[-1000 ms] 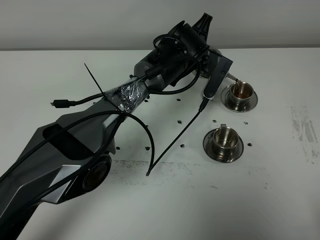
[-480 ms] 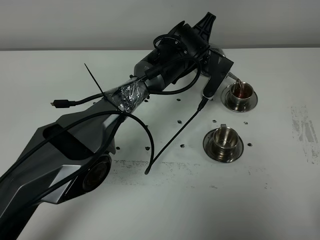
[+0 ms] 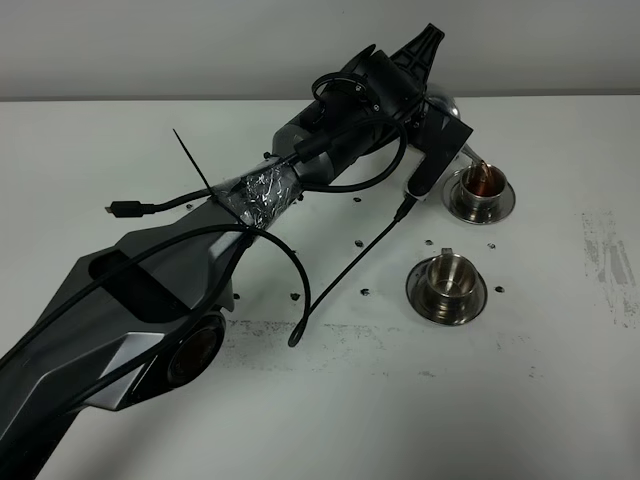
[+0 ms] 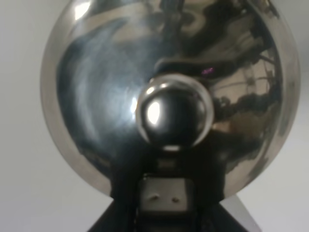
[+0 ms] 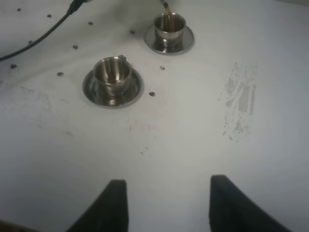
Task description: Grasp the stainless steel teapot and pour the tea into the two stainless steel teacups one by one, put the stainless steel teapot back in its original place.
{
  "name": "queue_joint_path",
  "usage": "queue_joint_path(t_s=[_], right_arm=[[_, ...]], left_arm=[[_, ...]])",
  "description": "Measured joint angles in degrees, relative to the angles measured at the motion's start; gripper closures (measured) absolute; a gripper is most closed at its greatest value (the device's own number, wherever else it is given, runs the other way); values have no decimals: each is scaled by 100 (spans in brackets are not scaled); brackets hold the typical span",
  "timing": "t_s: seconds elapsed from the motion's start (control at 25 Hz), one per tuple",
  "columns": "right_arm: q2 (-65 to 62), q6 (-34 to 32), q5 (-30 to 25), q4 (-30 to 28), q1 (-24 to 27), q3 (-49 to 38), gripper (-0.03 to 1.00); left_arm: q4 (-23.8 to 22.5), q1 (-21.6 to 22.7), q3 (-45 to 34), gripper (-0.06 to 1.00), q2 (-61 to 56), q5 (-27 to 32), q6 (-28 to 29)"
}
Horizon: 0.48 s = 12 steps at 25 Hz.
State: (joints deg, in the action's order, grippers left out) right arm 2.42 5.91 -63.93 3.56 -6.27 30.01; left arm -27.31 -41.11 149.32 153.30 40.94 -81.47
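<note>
Held tilted just above far cup [image 3: 483, 197], tipped toward it: teapot [image 4: 96, 96], clamped in left gripper [image 4: 161, 193]. Streaming into far cup: reddish tea [image 3: 484, 179]. Near far cup, apart from it, on own saucer [image 3: 447, 316]: second cup [image 3: 447, 275]. Well short of far cup, over table [image 3: 560, 380]: right gripper [image 5: 164, 203], fingers spread apart.

Crinkled silver tape [image 3: 258, 190] wraps the black and dark grey left arm [image 3: 130, 300] behind the left gripper [image 3: 418, 55]. Black cables [image 3: 160, 205] loop alongside.
</note>
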Motion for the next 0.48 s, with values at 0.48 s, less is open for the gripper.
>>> queue_joint_path(t_s=[0.48], right_arm=[[0, 0, 0, -5, 0, 0, 58]], left_arm=[[-167, 0, 0, 75, 0, -96, -64]])
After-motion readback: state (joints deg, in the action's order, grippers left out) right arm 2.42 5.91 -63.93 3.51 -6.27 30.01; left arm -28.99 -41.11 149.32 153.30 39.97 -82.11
